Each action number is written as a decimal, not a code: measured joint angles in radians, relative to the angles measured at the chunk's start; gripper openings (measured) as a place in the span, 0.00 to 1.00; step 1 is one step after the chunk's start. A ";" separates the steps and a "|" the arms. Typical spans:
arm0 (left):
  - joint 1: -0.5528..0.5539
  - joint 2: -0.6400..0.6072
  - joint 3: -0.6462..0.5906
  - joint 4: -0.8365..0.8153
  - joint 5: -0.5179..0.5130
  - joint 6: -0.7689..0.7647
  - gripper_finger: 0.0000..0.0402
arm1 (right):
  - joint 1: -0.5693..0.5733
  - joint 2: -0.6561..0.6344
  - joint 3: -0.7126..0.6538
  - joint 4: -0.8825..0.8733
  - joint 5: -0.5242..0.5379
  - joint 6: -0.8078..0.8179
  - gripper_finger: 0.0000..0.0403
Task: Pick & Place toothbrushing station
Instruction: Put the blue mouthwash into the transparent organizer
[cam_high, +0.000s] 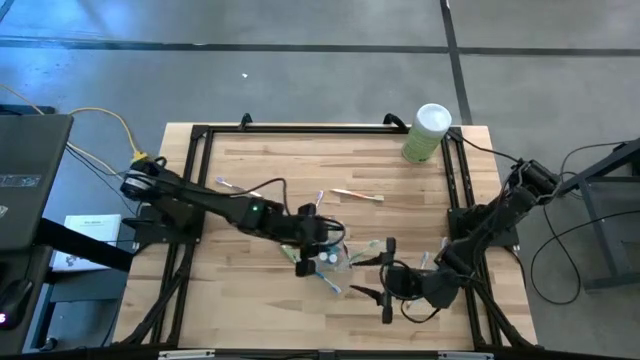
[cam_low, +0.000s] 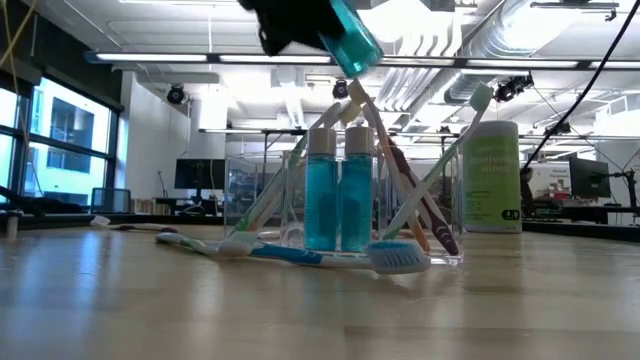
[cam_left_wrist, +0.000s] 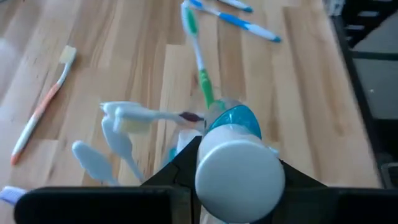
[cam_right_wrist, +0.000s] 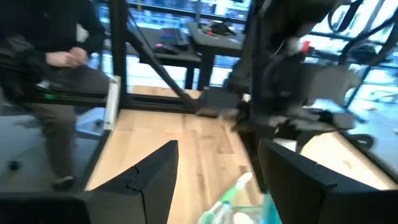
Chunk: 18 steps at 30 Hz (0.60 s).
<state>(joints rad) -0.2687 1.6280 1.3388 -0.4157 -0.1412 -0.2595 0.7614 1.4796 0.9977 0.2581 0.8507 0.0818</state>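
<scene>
A clear plastic cup (cam_low: 280, 205) stands mid-table and also shows in the high view (cam_high: 337, 258). It holds two upright teal tubes with white caps (cam_low: 340, 195) and several leaning toothbrushes (cam_low: 440, 170). My left gripper (cam_high: 310, 243) is above the cup, shut on a third teal tube (cam_low: 352, 42). My right gripper (cam_high: 388, 278) is open and empty just to the right of the cup, and it also shows in its own wrist view (cam_right_wrist: 217, 168). My left gripper pinches the teal tube between its two fingers (cam_left_wrist: 177, 171) at the white-capped end (cam_left_wrist: 239, 177). The fingers slant down from above. The tube is tilted, its teal body (cam_left_wrist: 235, 118) pointing down toward the cup, and it is lifted clear above the cup.
Loose toothbrushes lie on the wood: an orange one (cam_high: 358, 195), one at far left (cam_high: 228, 183), and a blue one in front of the cup (cam_low: 310, 256). A tall pale-green canister (cam_high: 428, 132) stands at the far right corner. A seated person (cam_right_wrist: 50, 68) is beyond the table.
</scene>
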 joint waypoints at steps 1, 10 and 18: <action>0.002 0.011 0.000 0.001 -0.004 0.000 0.18 | 0.006 0.000 0.000 -0.005 0.020 -0.001 0.54; 0.004 0.045 -0.001 -0.103 -0.069 -0.106 0.18 | 0.018 0.000 0.000 -0.024 0.070 -0.004 0.54; 0.028 0.062 -0.001 -0.135 -0.055 -0.137 0.18 | 0.009 0.000 0.000 -0.041 0.071 0.000 0.54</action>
<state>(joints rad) -0.2409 1.6900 1.3377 -0.5503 -0.1962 -0.3963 0.7704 1.4796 0.9977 0.2168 0.9222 0.0818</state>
